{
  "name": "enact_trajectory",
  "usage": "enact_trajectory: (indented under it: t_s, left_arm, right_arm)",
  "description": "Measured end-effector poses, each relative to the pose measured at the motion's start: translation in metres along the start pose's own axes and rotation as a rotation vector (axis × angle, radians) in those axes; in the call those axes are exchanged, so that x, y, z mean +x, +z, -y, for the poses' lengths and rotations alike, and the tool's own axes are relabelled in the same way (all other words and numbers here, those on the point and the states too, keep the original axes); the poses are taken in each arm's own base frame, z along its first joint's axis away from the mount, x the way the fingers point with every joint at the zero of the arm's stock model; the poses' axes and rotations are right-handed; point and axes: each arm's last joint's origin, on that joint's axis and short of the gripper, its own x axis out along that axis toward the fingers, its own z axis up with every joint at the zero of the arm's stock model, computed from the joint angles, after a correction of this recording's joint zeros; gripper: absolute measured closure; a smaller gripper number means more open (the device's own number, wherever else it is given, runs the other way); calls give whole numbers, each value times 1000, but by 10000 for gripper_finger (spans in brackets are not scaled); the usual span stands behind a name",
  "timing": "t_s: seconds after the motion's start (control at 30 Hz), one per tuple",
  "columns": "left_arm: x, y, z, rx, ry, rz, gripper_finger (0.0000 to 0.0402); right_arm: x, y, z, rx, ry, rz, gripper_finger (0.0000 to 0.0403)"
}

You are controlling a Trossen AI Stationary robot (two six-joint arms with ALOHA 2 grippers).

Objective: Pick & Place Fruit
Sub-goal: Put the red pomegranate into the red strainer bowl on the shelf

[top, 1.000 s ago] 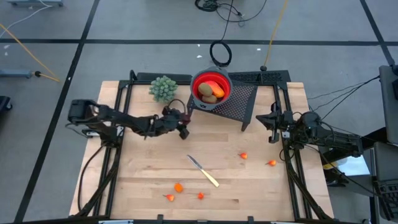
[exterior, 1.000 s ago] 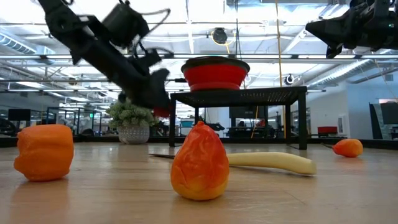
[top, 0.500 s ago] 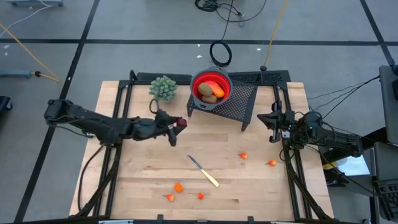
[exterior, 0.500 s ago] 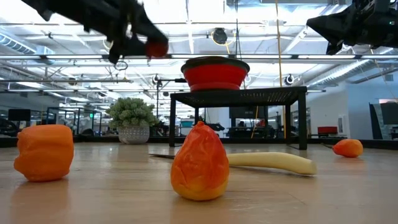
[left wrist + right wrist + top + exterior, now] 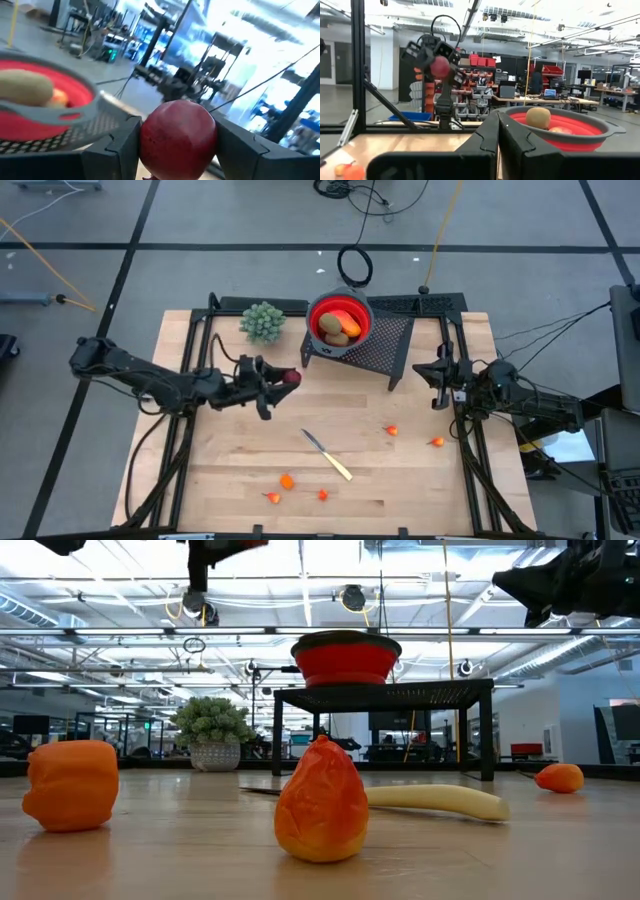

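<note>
I'm watching the left gripper [image 5: 283, 377] carrying a dark red fruit [image 5: 178, 135] — over the last second it has risen off the table, so the pick looks done and the carry to the red bowl [image 5: 339, 321] is under way. The fruit is sitting clamped between the fingers, held in the air just short of the bowl's rack [image 5: 375, 340]. The right gripper [image 5: 441, 383] is waiting at the table's right edge — fingers pressed together, empty.

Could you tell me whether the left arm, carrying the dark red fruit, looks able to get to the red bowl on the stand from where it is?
Probably yes: the left end effector holds the dark red fruit beside the red bowl, nothing between them.
</note>
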Motion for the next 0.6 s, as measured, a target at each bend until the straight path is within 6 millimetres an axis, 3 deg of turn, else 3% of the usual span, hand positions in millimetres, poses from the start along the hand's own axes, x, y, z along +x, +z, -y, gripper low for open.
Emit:
enact_trajectory:
  t_s: [0.6]
  left_arm:
    - [-9, 28, 20, -70, -206, 268, 190]
  right_arm:
    - [0, 0, 0, -21, -2, -3, 403]
